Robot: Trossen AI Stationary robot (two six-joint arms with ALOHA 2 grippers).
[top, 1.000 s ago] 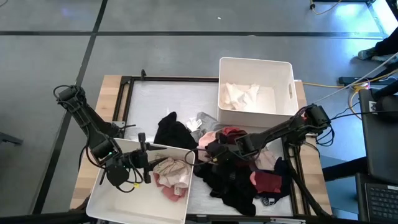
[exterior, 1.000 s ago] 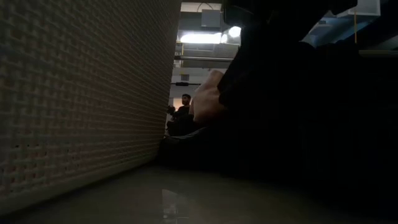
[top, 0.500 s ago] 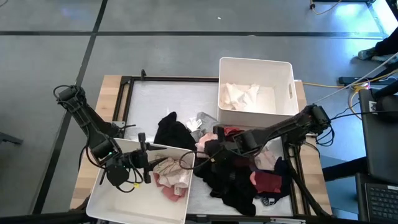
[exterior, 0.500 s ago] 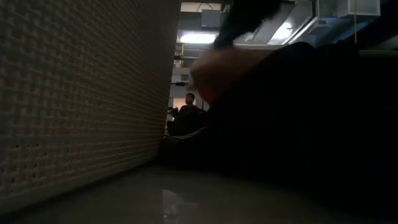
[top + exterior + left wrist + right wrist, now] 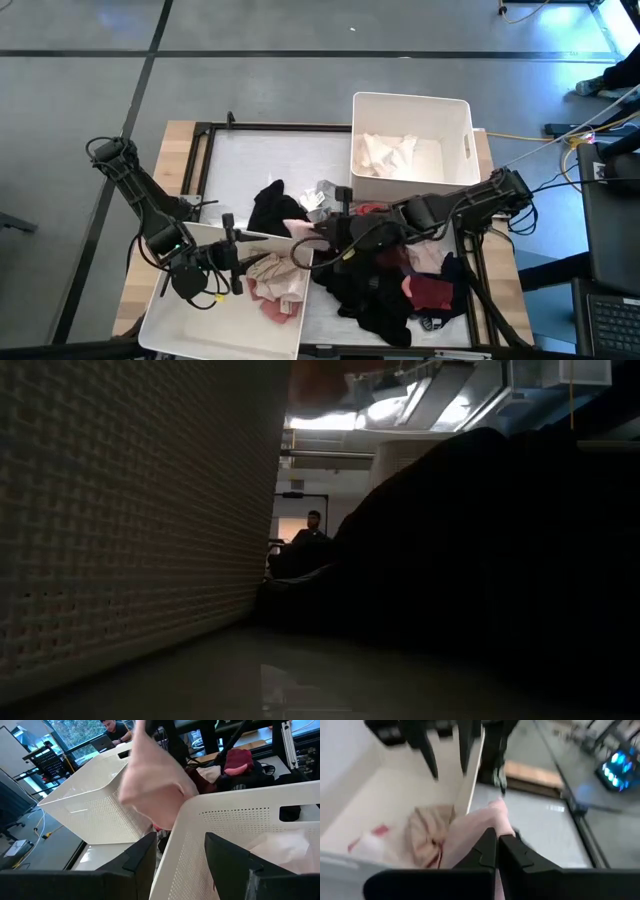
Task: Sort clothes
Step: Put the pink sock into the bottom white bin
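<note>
One pink garment [image 5: 470,837] is pinched in my right end effector [image 5: 497,842] above the near bin's [image 5: 165,320] rim; my left end effector [image 5: 177,855], spread, straddles that rim. Most clothes [image 5: 385,290] remain piled on the worktop [image 5: 250,165].

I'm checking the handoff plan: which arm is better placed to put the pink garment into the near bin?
Right. The right gripper is shut on the pink garment, held just beside the near bin. The left gripper straddles that bin's wall, open and holding nothing.
</note>
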